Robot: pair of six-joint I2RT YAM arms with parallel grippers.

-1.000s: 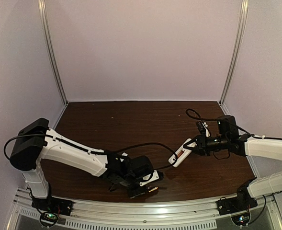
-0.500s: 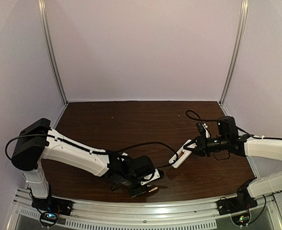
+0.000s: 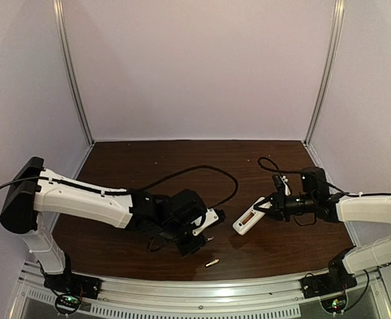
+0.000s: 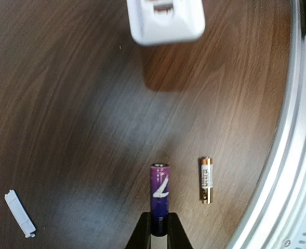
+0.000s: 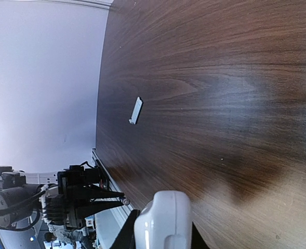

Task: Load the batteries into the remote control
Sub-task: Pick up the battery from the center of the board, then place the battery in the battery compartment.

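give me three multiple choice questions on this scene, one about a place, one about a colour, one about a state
1. Where is the gold battery?
A in the remote
B in the right jaws
C on the table by the rail

2. What colour is the held battery in the left gripper?
A purple
B green
C red

3. The remote is:
A lying free on the table
B held by the right gripper
C under a cloth

Answers:
1 C, the left wrist view shows it lying loose on the wood beside the rail.
2 A, its purple body sticks out from between the jaws.
3 B, the right wrist view shows the jaws shut on its end.
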